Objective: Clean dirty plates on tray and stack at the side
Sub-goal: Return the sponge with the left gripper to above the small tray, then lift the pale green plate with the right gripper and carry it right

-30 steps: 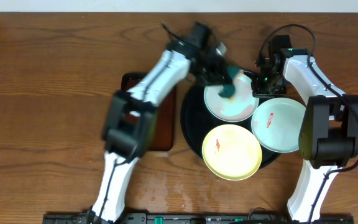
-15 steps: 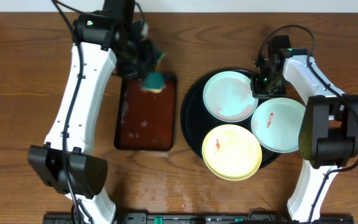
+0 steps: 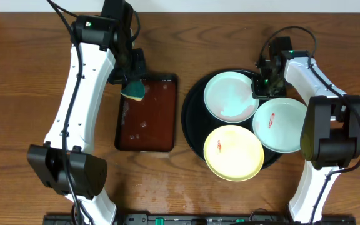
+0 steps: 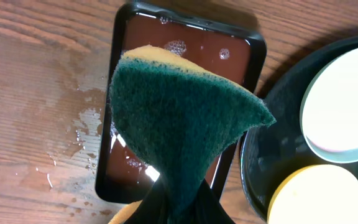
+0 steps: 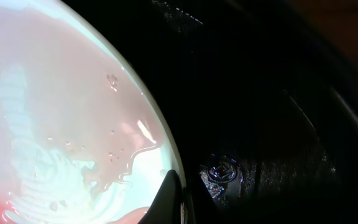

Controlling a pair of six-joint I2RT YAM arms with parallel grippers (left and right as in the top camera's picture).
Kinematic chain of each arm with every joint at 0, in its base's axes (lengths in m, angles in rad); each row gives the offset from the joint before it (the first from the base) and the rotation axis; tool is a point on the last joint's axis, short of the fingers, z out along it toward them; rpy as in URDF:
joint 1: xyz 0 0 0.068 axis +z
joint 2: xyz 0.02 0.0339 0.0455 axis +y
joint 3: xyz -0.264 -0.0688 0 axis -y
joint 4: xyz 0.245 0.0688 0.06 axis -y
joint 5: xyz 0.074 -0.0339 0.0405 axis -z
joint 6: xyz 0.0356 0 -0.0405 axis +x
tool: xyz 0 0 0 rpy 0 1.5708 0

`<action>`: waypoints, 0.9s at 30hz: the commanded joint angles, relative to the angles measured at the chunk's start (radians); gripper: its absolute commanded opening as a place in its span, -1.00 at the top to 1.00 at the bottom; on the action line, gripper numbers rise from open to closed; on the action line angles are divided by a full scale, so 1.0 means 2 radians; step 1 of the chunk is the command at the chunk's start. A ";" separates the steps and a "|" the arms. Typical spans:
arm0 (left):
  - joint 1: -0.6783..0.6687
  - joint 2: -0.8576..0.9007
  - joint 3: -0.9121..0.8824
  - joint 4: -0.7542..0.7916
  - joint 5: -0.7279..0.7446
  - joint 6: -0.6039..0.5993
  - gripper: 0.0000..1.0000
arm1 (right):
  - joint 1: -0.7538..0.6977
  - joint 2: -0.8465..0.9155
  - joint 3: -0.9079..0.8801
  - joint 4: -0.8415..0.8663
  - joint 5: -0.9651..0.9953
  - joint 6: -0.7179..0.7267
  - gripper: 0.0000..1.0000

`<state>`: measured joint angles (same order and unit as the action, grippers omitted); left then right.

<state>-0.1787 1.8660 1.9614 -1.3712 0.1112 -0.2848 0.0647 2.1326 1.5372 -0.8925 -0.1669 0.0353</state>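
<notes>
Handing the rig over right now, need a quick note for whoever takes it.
Left gripper: shut on the sponge, above the brown tray.
Right gripper: shut at the rim of the far mint plate; grip unclear.
All three plates lie on the black tray.
Done: far mint plate wet with pink film, looks scrubbed.
Left: right mint plate and yellow plate carry red smears; nothing stacked at the side.

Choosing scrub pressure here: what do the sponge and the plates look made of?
Sponge: yellow foam backed by a coarse green scouring pad, judging by its fibrous matte face. Plates: smooth and glossy, with water filming on the mint one; glazed ceramic or melamine, can't tell which.
</notes>
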 commanded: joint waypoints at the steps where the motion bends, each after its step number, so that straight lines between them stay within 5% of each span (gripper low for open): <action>1: 0.000 -0.004 -0.004 0.002 -0.027 0.010 0.84 | 0.004 0.002 -0.001 -0.001 0.000 -0.003 0.98; 27: 0.001 -0.007 -0.004 -0.015 -0.059 0.015 0.85 | 0.001 -0.085 0.105 -0.084 0.001 0.001 0.98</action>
<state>-0.1787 1.8660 1.9610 -1.3956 0.0185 -0.2790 0.0643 2.0392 1.7187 -1.0584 -0.1593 0.0338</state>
